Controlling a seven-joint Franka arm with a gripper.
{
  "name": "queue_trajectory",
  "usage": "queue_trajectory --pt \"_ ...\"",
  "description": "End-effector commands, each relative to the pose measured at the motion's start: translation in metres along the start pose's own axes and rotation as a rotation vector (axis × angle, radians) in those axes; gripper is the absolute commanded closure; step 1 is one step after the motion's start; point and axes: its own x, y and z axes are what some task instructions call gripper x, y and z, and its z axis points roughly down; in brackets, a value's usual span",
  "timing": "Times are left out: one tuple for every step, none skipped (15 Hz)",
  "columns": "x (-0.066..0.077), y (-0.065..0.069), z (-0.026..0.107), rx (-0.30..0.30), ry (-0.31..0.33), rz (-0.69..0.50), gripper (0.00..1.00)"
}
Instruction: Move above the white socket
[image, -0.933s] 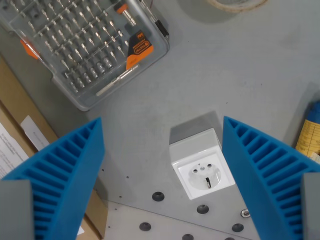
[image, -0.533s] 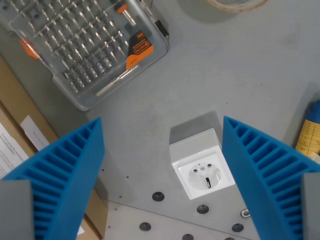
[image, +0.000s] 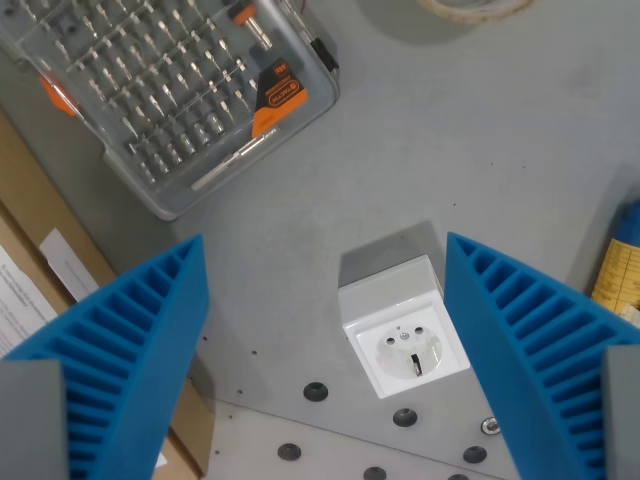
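Grey tabletop (image: 480, 150) w/ white socket (image: 403, 328) betw. spread pincer (image: 325, 330) fingers.

Almost nothing separates this moment from the earlier pictures. The whole scene has slid very slightly in the wrist view, which is the camera's own small drift and no move of any thing. The clear bit case (image: 170, 95) sits a touch nearer the wrist view's top edge than before, and the dark holes below the white socket (image: 403, 328) have crept up by the same trifle. Relative to the white socket, the bit case lies where it lay, and the socket itself shows no shift that can be told.
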Motion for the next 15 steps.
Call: queue_trajectory --pt "-0.007 0.004 0.003 0.0 0.03 -0.06 0.0" --pt "-0.008 0.005 0.005 0.0 0.036 -0.069 0.0" --pt "-0.01 0.006 0.006 0.0 0.043 -0.079 0.0" --pt "-0.012 0.007 0.008 -0.001 0.05 -0.087 0.0" --pt "-0.014 0.008 0.01 -0.002 0.059 -0.095 0.0" --pt "-0.016 0.009 0.011 -0.004 0.068 -0.106 0.0" --pt "-0.019 0.01 0.013 -0.006 0.076 -0.114 0.0" --pt "-0.021 0.011 0.016 -0.008 0.085 -0.125 0.0" --pt "-0.024 0.011 0.018 -0.01 0.094 -0.132 0.0" --pt "-0.027 0.012 0.021 -0.011 0.1 -0.144 0.0" --pt "-0.029 0.013 0.023 -0.012 0.106 -0.153 0.0" --pt "-0.032 0.014 0.026 -0.013 0.111 -0.167 0.0" --pt "-0.035 0.015 0.029 -0.013 0.114 -0.175 0.0" --pt "-0.039 0.017 0.031 -0.014 0.12 -0.188 0.0" --pt "-0.041 0.017 0.033 -0.015 0.123 -0.197 0.0"
